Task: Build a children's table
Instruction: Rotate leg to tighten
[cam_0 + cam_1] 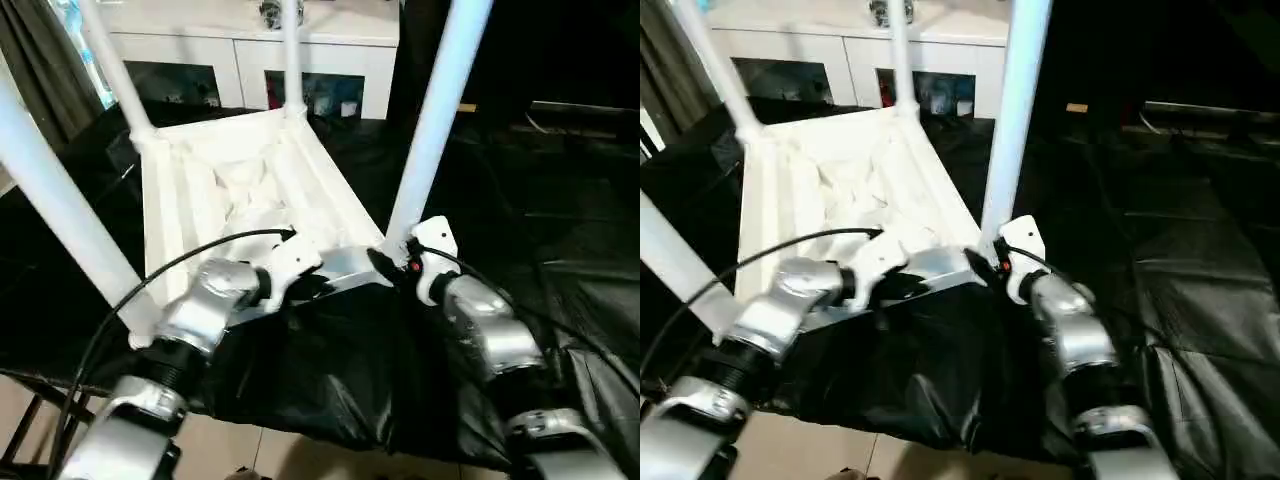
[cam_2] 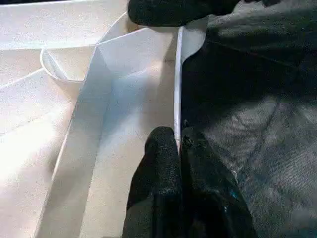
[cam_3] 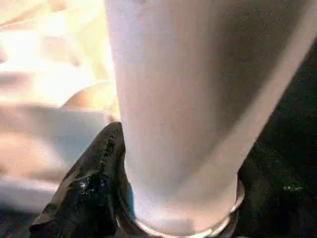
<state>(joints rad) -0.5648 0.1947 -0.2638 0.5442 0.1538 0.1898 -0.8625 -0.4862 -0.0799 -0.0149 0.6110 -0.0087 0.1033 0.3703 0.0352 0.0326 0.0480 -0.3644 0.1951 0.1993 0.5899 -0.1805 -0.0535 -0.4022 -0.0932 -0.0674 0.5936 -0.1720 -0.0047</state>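
Our left hand (image 2: 177,148) pinches the near rim of the upturned tabletop (image 1: 190,200), fingers together on it; our right hand (image 3: 173,198) clamps the near-right leg (image 1: 435,110) at its socket. Four legs stand upright. No writing reads anywhere.

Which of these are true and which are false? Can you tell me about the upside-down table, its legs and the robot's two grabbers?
1. The tabletop lies upside down with four legs pointing up. True.
2. The left gripper is wide open. False: it is pinched shut on the tabletop's thin rim.
3. The right gripper is at the bottom of the near right leg. True.
4. The table lies on a red cloth. False: the cloth is black.
5. A white cabinet stands behind the table. True.
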